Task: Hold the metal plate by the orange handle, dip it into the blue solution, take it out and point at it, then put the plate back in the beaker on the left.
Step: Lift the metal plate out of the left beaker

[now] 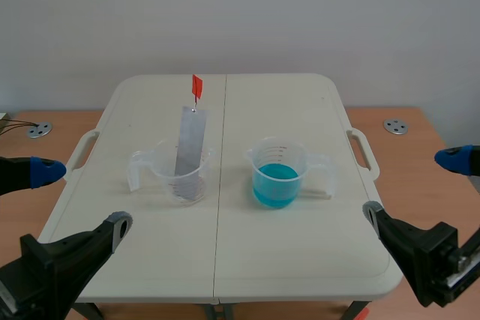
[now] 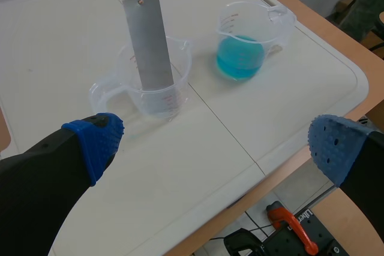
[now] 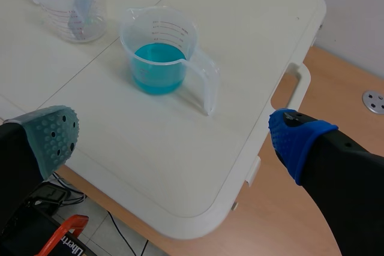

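— Scene view, nearest first?
— Both raised, jaws wide and empty: left gripper [image 1: 75, 200], right gripper [image 1: 416, 185]. The metal plate [image 1: 190, 144] stands near upright in the left beaker [image 1: 180, 181], orange handle [image 1: 196, 88] topmost.
— Left wrist?
— The plate is ahead of the open jaws, long axis rising away. This arm looks nearer.
— Right wrist?
— The blue solution [image 3: 155, 76] is ahead, the plate beyond it.

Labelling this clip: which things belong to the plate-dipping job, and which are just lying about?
Job: metal plate, its orange handle, left beaker holding it, right beaker, blue solution.
Lying about: two round metal discs on the wooden desk, orange clamp under the table.
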`<action>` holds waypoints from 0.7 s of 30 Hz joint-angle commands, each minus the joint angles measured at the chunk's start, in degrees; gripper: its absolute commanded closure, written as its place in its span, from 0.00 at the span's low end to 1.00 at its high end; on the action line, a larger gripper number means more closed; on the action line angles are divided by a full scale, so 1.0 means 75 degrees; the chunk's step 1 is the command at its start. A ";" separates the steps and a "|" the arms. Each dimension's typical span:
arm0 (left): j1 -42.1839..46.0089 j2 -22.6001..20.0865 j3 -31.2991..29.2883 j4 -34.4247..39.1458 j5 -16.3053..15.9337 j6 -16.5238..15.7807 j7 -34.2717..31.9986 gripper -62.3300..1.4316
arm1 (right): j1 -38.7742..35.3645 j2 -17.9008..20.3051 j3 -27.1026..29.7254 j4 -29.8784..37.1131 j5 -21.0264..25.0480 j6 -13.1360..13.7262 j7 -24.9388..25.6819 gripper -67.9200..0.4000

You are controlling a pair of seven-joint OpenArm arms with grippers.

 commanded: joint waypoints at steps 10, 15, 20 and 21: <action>-0.0003 0.0017 0.0009 0.0064 -0.0052 -0.0012 -0.0160 0.00 | 0.0114 0.0055 0.0023 0.0105 0.0050 0.0003 0.0274 0.02; -0.0003 0.0015 0.0009 0.0064 -0.0052 -0.0012 -0.0157 0.00 | 0.0309 -0.0006 0.0015 0.0105 0.0050 0.0029 0.0329 0.02; -0.0003 0.0012 0.0009 0.0064 -0.0047 -0.0006 -0.0154 0.52 | 0.0650 -0.0050 -0.0111 0.0105 0.0055 0.0029 0.0347 0.02; -0.0003 0.0012 0.0009 0.0064 -0.0044 -0.0009 -0.0154 0.68 | 0.0717 -0.0050 -0.0178 0.0105 0.0052 0.0029 0.0347 0.02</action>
